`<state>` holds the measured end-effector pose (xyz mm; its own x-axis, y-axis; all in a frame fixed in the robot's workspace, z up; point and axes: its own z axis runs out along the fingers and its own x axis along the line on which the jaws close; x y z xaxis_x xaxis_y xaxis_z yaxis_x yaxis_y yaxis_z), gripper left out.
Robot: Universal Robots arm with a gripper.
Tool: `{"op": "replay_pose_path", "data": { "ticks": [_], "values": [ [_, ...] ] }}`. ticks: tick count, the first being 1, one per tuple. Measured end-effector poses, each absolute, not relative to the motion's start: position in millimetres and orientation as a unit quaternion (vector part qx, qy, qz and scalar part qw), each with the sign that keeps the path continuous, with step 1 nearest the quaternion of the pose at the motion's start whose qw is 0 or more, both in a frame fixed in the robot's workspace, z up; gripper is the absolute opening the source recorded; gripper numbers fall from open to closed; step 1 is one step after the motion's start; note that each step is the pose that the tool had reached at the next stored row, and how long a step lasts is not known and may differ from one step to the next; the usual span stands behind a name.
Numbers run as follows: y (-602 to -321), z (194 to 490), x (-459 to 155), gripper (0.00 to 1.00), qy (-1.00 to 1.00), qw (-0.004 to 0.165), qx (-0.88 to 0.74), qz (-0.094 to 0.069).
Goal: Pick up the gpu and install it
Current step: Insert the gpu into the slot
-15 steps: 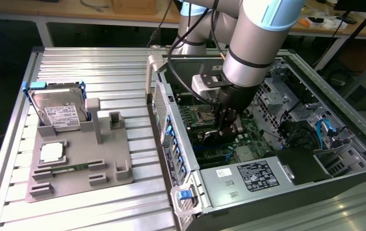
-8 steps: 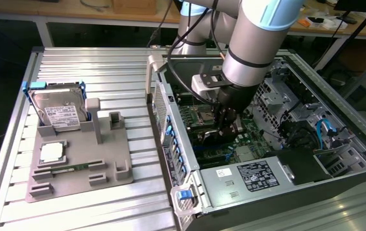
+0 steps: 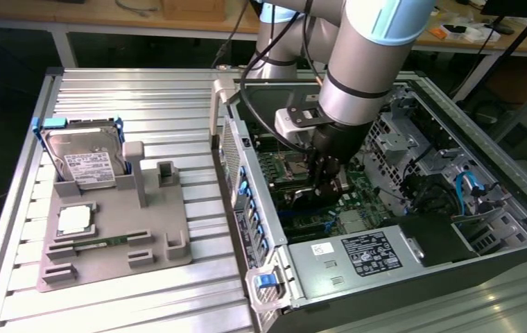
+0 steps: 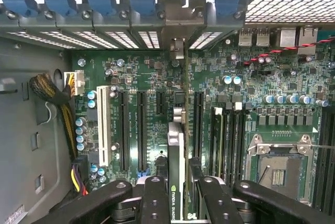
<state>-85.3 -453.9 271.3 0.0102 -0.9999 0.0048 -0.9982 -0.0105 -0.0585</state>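
Gpu stands on edge inside the computer case, pinched between the gripper's narrow jaws. Held this way, its lower edge faces the motherboard slots.

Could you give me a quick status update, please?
The gripper shut on gpu. Card edge-on inside case, over motherboard slots. No obstruction seen.

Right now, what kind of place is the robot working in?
Probably a workshop or lab for computer assembly: an open computer case on a slatted metal table, a hard drive in a grey fixture, wooden workbenches behind.
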Motion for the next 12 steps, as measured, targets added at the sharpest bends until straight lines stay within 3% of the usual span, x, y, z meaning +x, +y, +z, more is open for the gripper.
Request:
{"op": "replay_pose_path", "data": {
  "ticks": [12],
  "values": [
    [-453.8,270.3,-90.8,0.27,0.703,0.024,-0.710,-0.027]
  ]
}}
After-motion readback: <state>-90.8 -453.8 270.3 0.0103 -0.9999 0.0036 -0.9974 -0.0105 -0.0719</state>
